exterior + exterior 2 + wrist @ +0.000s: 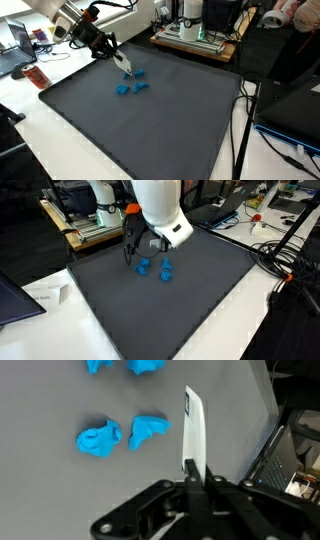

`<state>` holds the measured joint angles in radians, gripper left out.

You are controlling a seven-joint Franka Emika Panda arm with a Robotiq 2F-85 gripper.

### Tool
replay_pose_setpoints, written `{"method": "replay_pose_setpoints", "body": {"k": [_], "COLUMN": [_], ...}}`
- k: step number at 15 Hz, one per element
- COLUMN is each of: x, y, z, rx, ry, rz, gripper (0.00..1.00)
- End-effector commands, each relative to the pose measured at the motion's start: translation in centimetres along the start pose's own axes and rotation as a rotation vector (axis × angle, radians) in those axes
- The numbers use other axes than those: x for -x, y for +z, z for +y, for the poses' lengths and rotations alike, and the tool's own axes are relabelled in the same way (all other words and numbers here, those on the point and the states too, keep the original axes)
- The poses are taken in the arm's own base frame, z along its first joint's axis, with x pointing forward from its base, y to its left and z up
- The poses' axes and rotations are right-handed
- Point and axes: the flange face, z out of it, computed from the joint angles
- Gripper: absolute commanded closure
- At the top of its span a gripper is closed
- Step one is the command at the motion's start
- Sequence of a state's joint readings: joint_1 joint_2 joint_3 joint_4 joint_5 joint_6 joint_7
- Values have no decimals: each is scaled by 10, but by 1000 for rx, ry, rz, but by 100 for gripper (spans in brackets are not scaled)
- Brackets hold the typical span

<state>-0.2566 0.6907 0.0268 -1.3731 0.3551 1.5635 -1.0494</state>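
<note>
Held thing: a thin, flat white strip shaped like a blade, probably plastic [193, 430]. It stands straight out from the fingertips. In an exterior view [123, 63] it slants down toward the mat, and I cannot tell if its tip touches the surface.
Jaws: closed tightly on the near end of the white strip. The gripper [191, 478] holds it by the two flat faces.
Handling: the strip looks light and quite stiff, but so thin that a push from the side may bend it. Its faces seem smooth, so I judge it can slide or turn between the pads. The good place to hold is on the flat faces close to one end, as it is held here.
Nearest things: small crumpled bright blue lumps [100, 439], which look soft and light. The nearest blue lump [149, 430] lies just beside the strip and does not touch it. Two more lie further away, at the top edge of the wrist view.
Surface: a large dark grey mat [150, 130], flat and matte. It lies on a white table [40, 140].
Room: a laboratory or workshop. Behind the mat stands a machine with a green light [195, 30]. An open laptop [12, 55] stands at one side, and black cables [285, 265] lie at another edge.
</note>
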Motion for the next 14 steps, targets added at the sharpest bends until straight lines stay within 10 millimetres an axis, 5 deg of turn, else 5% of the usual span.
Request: {"method": "replay_pose_setpoints", "body": {"k": [1,9,14], "x": [-12,-15,-20], "y": [4,12,20], "z": [19,23,30], "rx": [-60,-63,-4], "ry": [-54,-38,-209], "rz": [-29,-31,-69], "gripper": [99,96,99]}}
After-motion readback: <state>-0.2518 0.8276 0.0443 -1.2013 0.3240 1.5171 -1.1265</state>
